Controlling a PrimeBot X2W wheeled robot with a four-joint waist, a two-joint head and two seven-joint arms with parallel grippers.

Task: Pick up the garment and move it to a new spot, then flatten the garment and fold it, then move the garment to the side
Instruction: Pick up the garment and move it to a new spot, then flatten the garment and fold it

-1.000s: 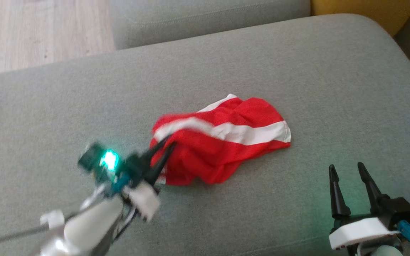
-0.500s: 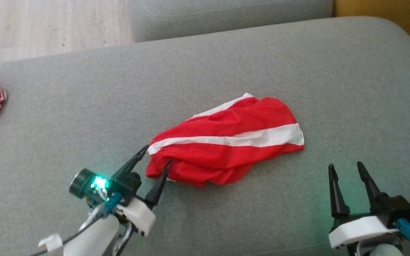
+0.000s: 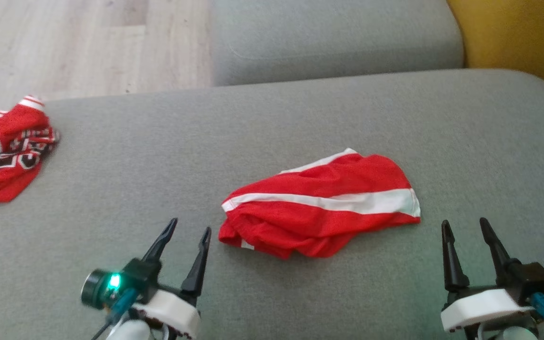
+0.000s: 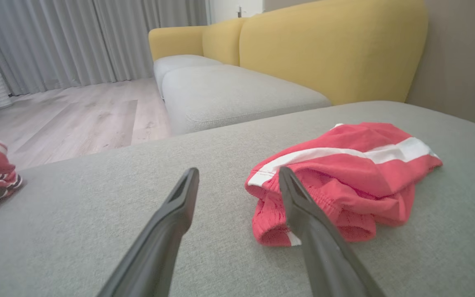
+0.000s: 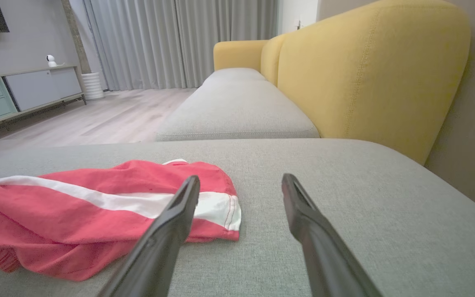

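On the broad grey seat cushion (image 3: 300, 113) that spans the head view lies everything the task concerns. Beyond its far edge sits a second grey cushion (image 3: 333, 42), with a yellow backrest (image 3: 513, 38) at the far right and pale wooden floor (image 3: 64, 42) at the far left.

The garment (image 3: 319, 212) lies crumpled a little right of the cushion's middle, between the two grippers and slightly beyond them. It is red fabric with a white stripe running from its left end to its right end. It is folded over itself and thickest at the left end, where the left wrist view shows a gathered band curling under. It looks like a pair of shorts, though the folds hide too much to be sure. Nothing holds it.

A second red garment (image 3: 3, 160), with white trim and a dark-and-white print, lies heaped at the cushion's left edge, well apart from the first.

The left gripper (image 3: 191, 225), at lower left, has its two dark fingers spread wide and empty. Its tips are just beside the garment's left end, with a narrow strip of grey between them. The right gripper (image 3: 464, 221), at lower right, also stands wide apart and empty, with its tips near the garment's right hem but clear of it.
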